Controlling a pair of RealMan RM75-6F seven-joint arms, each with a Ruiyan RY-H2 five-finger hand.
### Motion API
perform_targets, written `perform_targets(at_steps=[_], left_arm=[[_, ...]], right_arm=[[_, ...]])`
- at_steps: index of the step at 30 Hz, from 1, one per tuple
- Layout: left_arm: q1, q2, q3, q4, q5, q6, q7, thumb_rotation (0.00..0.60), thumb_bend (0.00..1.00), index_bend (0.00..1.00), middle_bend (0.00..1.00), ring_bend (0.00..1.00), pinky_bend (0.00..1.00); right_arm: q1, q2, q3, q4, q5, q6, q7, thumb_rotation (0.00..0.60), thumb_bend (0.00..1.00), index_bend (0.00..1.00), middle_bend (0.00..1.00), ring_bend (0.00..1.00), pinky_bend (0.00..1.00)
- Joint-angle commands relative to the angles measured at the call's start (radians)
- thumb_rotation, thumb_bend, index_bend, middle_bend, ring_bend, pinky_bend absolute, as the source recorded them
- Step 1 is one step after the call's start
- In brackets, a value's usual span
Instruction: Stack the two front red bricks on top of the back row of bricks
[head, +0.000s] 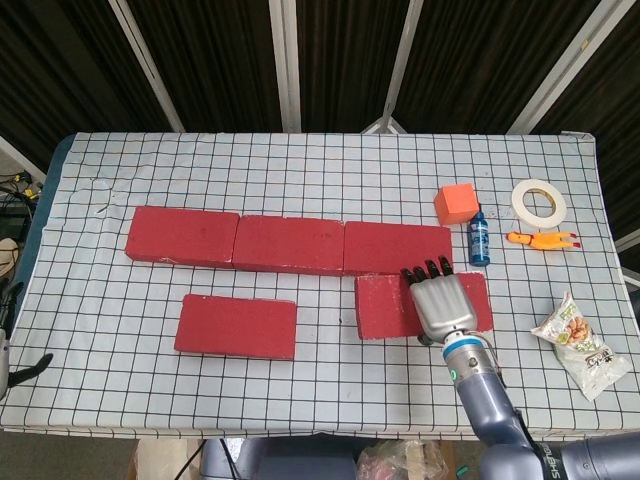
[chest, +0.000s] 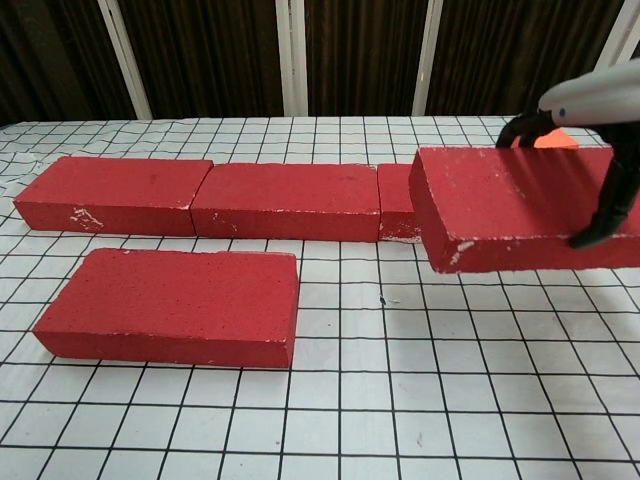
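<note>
Three red bricks form the back row: left (head: 182, 236), middle (head: 288, 244) and right (head: 395, 248). The front left brick (head: 237, 326) lies flat on the checked cloth, also seen in the chest view (chest: 175, 303). My right hand (head: 443, 305) grips the front right brick (head: 385, 305) from above, fingers over its far edge. In the chest view this brick (chest: 500, 205) hangs in the air, in front of the right back brick (chest: 395, 195) and hiding most of it, with the right hand (chest: 590, 100) around its right end. My left hand (head: 12, 340) shows only at the left border, holding nothing.
An orange cube (head: 456, 203), a small blue bottle (head: 479, 240), a roll of white tape (head: 538, 202) and an orange rubber chicken lie at the back right. A snack bag (head: 578, 343) sits near the right edge.
</note>
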Motion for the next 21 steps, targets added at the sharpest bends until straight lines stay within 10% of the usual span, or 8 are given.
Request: perform_targets(at_steps=[1, 9, 21], left_arm=[[-0.005, -0.005, -0.009, 0.002, -0.018, -0.005, 0.01, 0.6, 0.0, 0.05, 0.0, 0.0, 0.11], [-0.021, -0.024, -0.028, 0.009, -0.07, -0.019, 0.051, 0.6, 0.0, 0.05, 0.0, 0.0, 0.11], [-0.042, -0.044, -0.046, 0.017, -0.132, -0.035, 0.099, 0.6, 0.0, 0.05, 0.0, 0.0, 0.11]], right_arm=[[0.152, 0.036, 0.137, 0.064, 0.238, -0.073, -0.064, 0.6, 0.18, 0.34, 0.3, 0.1, 0.0], [0.395, -0.083, 0.25, 0.402, 0.614, -0.214, -0.202, 0.6, 0.18, 0.34, 0.3, 0.1, 0.0], [0.537, -0.314, 0.268, 0.886, 0.808, -0.364, -0.339, 0.6, 0.18, 0.34, 0.3, 0.1, 0.0]])
